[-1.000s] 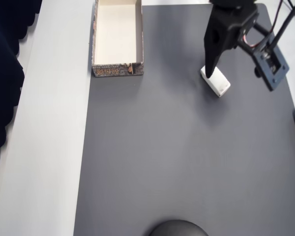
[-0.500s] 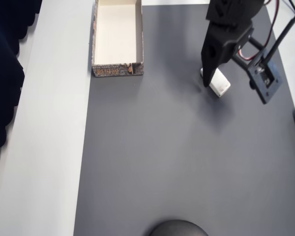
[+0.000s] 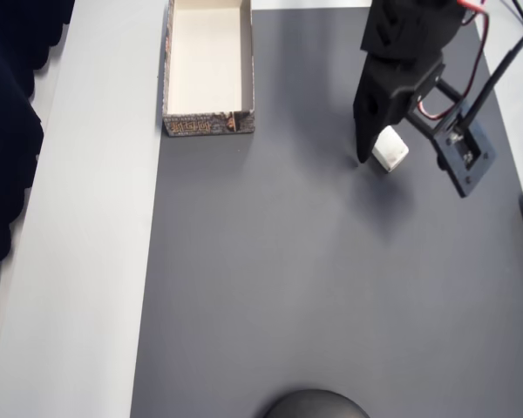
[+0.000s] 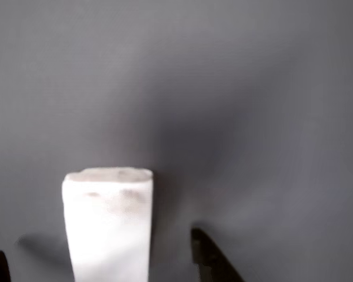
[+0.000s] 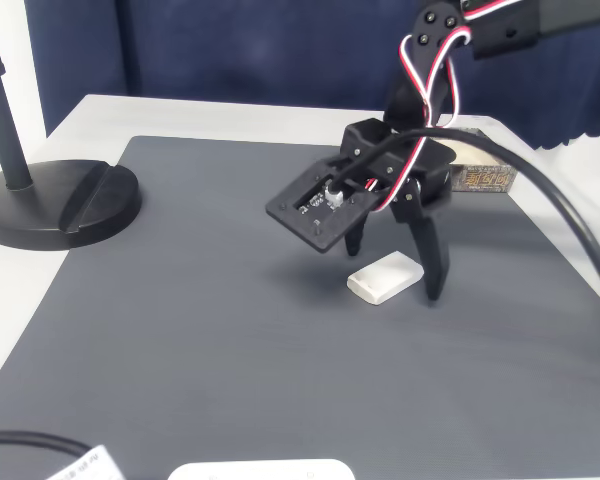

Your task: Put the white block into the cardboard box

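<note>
**Pincer over the block**

The black pincer (image 5: 395, 272) stands wide, one finger on each side of the small white rounded block (image 5: 385, 277), ready to squeeze it. The block lies flat on the dark grey mat (image 3: 288, 287). Well apart sits the shallow brown-walled cardboard box (image 3: 207, 65).

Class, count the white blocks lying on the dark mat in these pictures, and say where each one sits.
1. The white block lies flat on the dark mat, between the fingers of the open gripper, well away from the cardboard box.
</note>
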Robot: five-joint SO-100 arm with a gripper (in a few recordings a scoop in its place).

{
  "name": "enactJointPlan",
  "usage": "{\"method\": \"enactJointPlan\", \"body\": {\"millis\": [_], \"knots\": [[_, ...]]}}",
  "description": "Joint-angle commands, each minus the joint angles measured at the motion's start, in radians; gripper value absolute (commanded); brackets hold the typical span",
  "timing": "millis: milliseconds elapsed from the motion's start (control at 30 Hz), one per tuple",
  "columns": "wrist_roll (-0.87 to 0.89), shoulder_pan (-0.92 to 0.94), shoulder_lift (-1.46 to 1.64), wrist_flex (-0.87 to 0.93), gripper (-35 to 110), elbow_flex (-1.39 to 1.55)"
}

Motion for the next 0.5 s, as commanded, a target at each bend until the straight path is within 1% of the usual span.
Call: {"method": "enactJointPlan", "body": {"millis": [0,467], "knots": [[-0.008,0.011,0.005,-0.009,43,-0.077],[-0.018,0.009,-0.011,-0.008,42,-0.087]]}}
